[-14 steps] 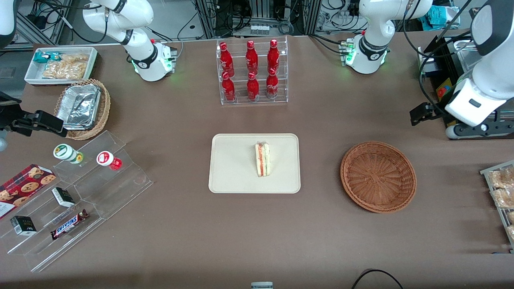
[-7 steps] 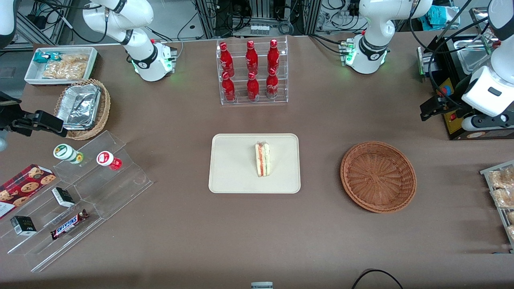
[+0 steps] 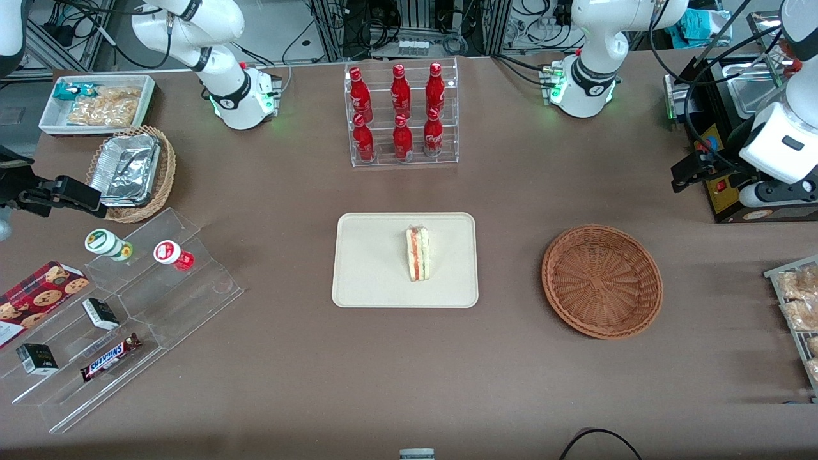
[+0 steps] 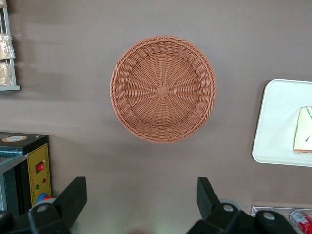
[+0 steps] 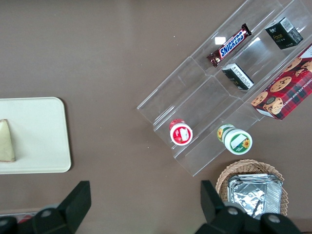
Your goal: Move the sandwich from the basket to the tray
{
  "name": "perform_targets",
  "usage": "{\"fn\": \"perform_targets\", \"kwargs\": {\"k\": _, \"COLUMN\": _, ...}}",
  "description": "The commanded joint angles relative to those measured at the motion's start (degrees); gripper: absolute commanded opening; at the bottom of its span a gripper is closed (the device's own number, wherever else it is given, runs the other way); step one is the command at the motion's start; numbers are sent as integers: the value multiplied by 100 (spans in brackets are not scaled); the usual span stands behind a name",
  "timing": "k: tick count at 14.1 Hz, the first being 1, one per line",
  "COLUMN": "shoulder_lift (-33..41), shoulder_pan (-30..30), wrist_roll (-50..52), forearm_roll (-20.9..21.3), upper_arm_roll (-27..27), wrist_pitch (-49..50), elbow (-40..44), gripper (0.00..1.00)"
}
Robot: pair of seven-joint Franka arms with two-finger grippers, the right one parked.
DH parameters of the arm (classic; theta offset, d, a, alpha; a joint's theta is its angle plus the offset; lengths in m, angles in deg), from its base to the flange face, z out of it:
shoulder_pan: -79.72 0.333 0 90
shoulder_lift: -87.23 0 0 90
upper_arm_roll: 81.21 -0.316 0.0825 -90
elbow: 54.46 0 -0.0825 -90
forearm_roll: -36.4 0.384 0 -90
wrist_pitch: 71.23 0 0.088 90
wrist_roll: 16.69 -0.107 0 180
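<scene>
The sandwich (image 3: 418, 253) lies on the cream tray (image 3: 370, 281) in the middle of the table, its red and green filling edge up. It also shows in the left wrist view (image 4: 303, 136) on the tray (image 4: 278, 122). The reddish-brown basket (image 3: 601, 281) stands empty beside the tray, toward the working arm's end; it also shows in the left wrist view (image 4: 163, 87). My left gripper (image 3: 687, 172) is open and empty, high above the table near the black machine, farther from the front camera than the basket. Its fingers (image 4: 73, 195) stand wide apart.
A clear rack of red bottles (image 3: 401, 115) stands farther back than the tray. A black machine (image 3: 735, 128) and a rack of snack bags (image 3: 799, 306) sit at the working arm's end. A tiered acrylic stand (image 3: 121, 319) with snacks lies toward the parked arm's end.
My left arm has risen a little, with hardly any move sideways. The sandwich, tray and basket have not moved.
</scene>
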State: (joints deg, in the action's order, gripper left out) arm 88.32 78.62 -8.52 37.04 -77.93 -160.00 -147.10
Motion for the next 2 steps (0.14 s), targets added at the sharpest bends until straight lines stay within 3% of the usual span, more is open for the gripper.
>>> {"fn": "perform_targets", "kwargs": {"k": 1, "shoulder_lift": -20, "shoulder_pan": 66, "wrist_roll": -61, "forearm_roll": -55, "upper_arm_roll": 42, "wrist_pitch": 61, "elbow": 115, "gripper": 100}}
{"fn": "perform_targets", "kwargs": {"k": 2, "shoulder_lift": -20, "shoulder_pan": 66, "wrist_roll": -61, "forearm_roll": -55, "upper_arm_roll": 42, "wrist_pitch": 61, "elbow": 115, "gripper": 100}}
